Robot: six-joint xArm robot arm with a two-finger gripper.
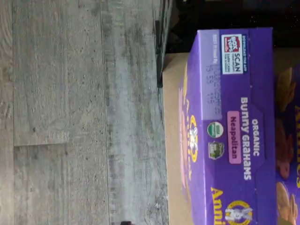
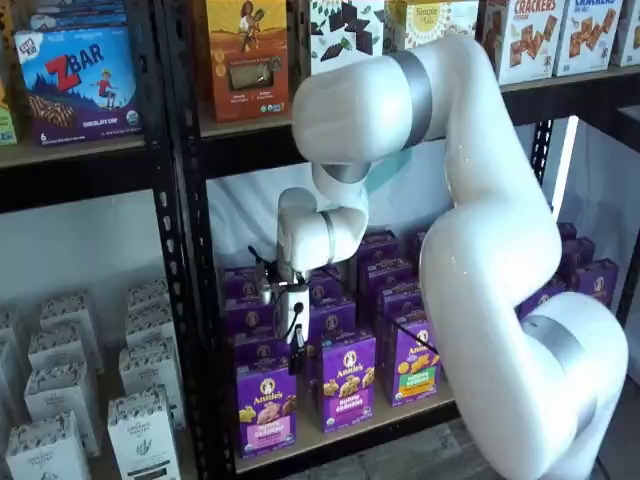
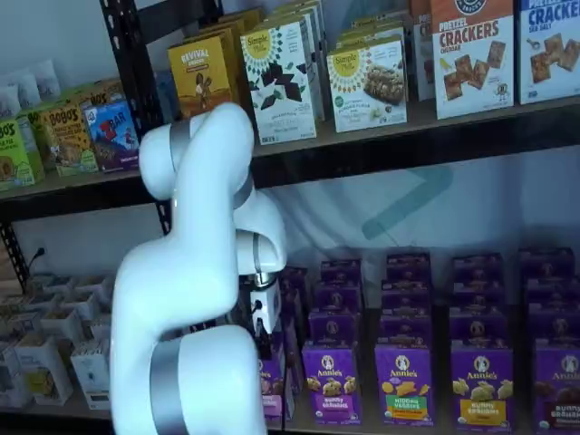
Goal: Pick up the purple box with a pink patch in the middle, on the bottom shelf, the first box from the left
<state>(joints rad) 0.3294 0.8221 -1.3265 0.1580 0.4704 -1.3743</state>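
Holding the white-bodied, black-fingered gripper [image 2: 297, 360] in a shelf view just over the small upright purple cardboard box with the pink band [image 2: 266, 408], fingers standing apart and clamping nothing. Showing that purple box at the left end of the front row, standing on the light tan wooden bottom shelf [image 2: 345, 432] close to its front edge, just beside a neighbouring purple box [image 2: 348, 380]. Reaching down by way of the bulky white arm [image 2: 480, 250] filling the right of the picture.

Showing the gripper [image 3: 265, 337] in a shelf view too, hanging low beside the white arm's elbow, side-on, so giving no clear sight of the gap there. Hiding most of the purple box [image 3: 272, 379] behind that arm, leaving only a sliver of its front.

Looking down in the wrist view on a narrow face of the purple box [image 1: 229, 136], printed "Organic Bunny Grahams Neapolitan", sitting on the bottom shelf [image 1: 172, 140], with a grey wood-plank floor [image 1: 70, 117] lying beyond the shelf's edge.
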